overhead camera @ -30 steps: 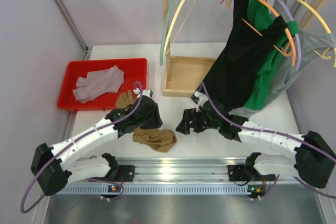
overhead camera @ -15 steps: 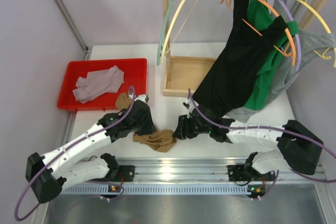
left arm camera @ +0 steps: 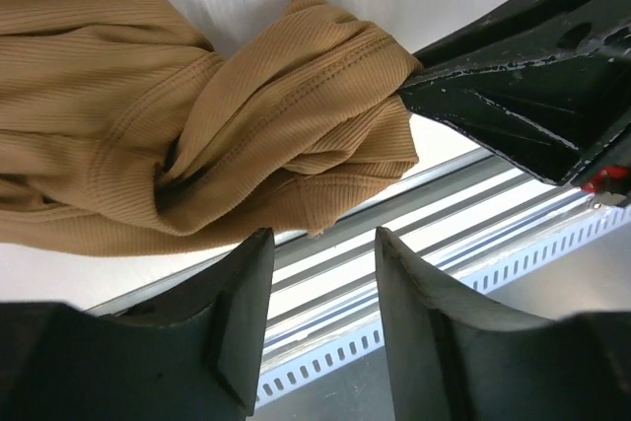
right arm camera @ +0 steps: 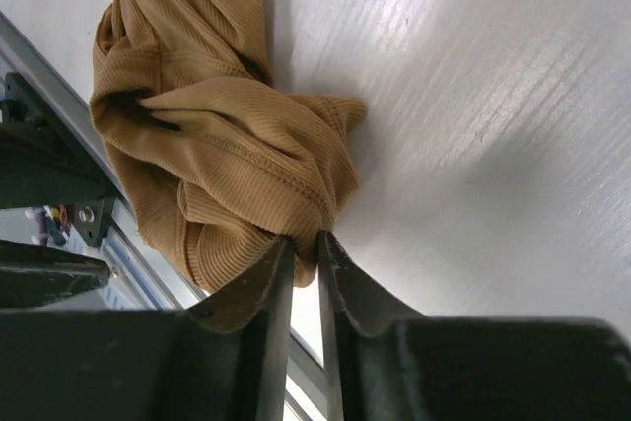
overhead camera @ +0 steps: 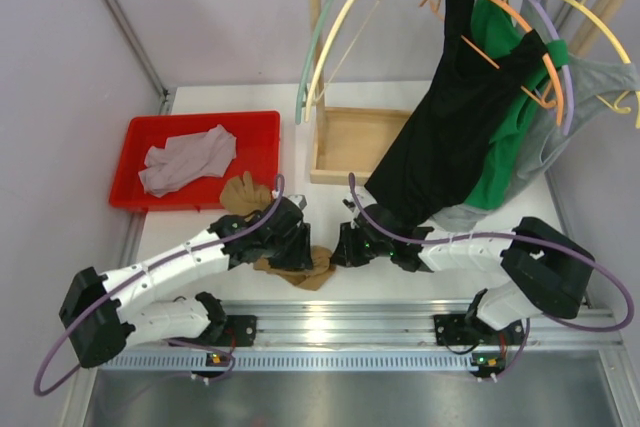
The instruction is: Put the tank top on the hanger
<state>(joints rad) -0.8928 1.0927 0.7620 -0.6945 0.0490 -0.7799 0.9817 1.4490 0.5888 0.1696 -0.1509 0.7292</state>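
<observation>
The tank top (overhead camera: 308,272) lies crumpled in a tan heap near the table's front edge, with another fold (overhead camera: 243,190) showing behind my left arm. In the right wrist view my right gripper (right arm camera: 306,241) is shut on a bunched edge of the tank top (right arm camera: 217,145). My left gripper (left arm camera: 323,244) is open above the near edge of the tank top (left arm camera: 197,115), nothing between its fingers. From above, the left gripper (overhead camera: 297,257) and right gripper (overhead camera: 336,251) meet over the heap. The cream hanger (overhead camera: 337,39) hangs on the rail at the back.
A red tray (overhead camera: 140,137) at the left holds a pale grey garment (overhead camera: 190,159). A wooden rack with its box base (overhead camera: 350,142) carries a pale green hanger (overhead camera: 312,57), a black top (overhead camera: 450,117) and a green top (overhead camera: 510,137). A metal rail (overhead camera: 320,322) runs along the front edge.
My right gripper has moved left to the heap and shut on its edge. My left gripper has swung towards the front edge over the heap, narrowed, then opened again.
</observation>
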